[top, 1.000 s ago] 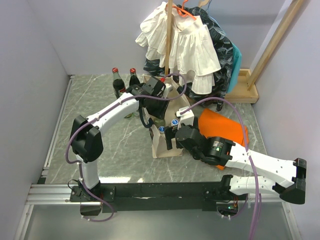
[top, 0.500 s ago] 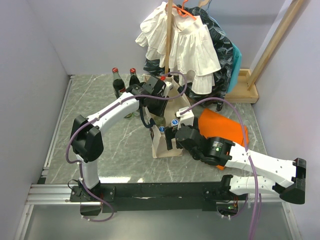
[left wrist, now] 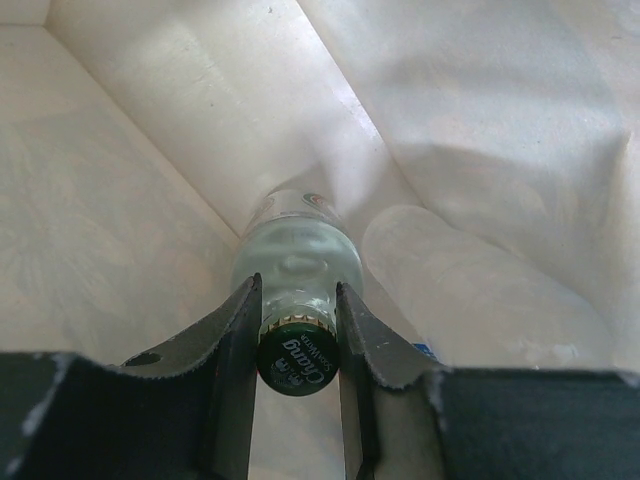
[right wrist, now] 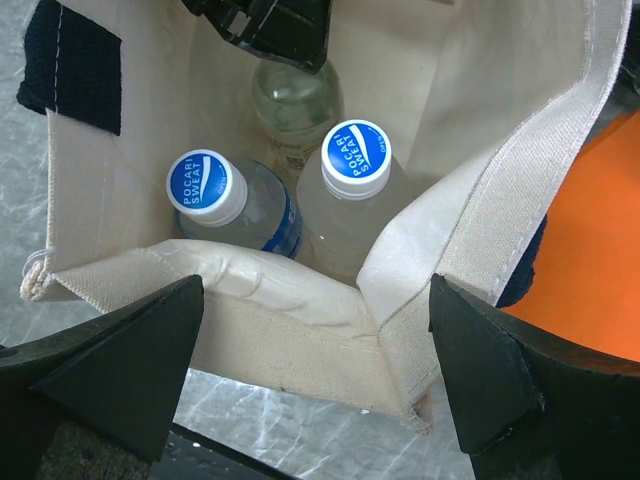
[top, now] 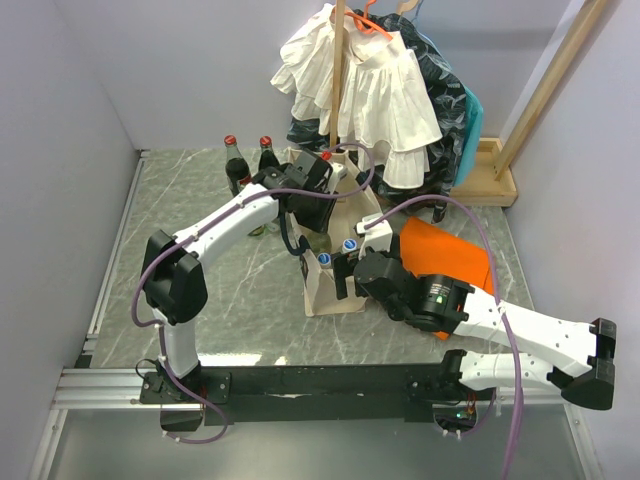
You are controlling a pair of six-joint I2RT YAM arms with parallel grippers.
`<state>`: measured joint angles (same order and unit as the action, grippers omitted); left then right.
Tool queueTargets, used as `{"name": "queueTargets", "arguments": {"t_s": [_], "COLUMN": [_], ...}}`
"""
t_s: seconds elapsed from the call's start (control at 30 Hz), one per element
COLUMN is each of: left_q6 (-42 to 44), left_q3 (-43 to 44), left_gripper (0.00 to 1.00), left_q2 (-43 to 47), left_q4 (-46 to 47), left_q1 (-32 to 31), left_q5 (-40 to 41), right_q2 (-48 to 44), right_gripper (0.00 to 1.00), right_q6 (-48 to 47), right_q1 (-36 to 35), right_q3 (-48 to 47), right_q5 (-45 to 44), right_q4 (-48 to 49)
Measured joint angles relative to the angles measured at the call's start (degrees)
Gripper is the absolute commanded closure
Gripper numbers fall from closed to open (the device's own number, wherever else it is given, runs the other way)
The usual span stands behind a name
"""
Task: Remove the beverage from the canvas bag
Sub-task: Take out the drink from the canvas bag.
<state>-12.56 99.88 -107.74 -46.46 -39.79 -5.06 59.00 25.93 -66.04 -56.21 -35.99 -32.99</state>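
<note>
The cream canvas bag [top: 325, 295] stands upright mid-table with its mouth open. In it are a clear glass bottle [left wrist: 297, 250] with a dark green cap and two Pocari Sweat bottles, both with blue-topped white caps [right wrist: 357, 158]. My left gripper [left wrist: 296, 300] reaches down into the bag [right wrist: 300, 300] and is shut on the glass bottle's neck just under the cap. That bottle [right wrist: 292, 110] stands mid-bag, just behind the Pocari Sweat bottles. My right gripper [right wrist: 316, 283] hovers open over the bag's near rim, holding nothing. From above, the left gripper [top: 310, 195] sits at the bag's middle and the right gripper [top: 345, 272] at its near side.
Two dark red-capped bottles [top: 232, 165] [top: 266, 155] stand behind the bag on the left. A flat orange cloth [top: 450, 255] lies to its right. A rack of white garments [top: 360, 90] and a wooden base [top: 490, 175] stand at the back.
My left jaws have closed onto the glass bottle's neck. The right arm has shifted very slightly; the bag and bottles stay put.
</note>
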Motion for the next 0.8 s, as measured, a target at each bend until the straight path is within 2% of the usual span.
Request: {"name": "queueTargets", "arguments": {"t_s": [0.47,0.8], "left_q6": [1.0,2.1], "left_q3": [8.2,8.8], "left_gripper": [0.99,0.99], "left_q2": [-3.5,-4.0], "left_q4": [-4.1,-5.2], "left_q1": [-0.3,-0.3], "left_q5": [0.3,1.8], "right_q2": [0.1,0.1], "right_gripper": [0.00,0.00], "right_q6": [0.0,0.2], "right_q1": [0.0,-0.1], "right_q3": [0.0,0.0], "right_q5": [0.0,-0.2], "right_q4": [-0.3,-0.5]}}
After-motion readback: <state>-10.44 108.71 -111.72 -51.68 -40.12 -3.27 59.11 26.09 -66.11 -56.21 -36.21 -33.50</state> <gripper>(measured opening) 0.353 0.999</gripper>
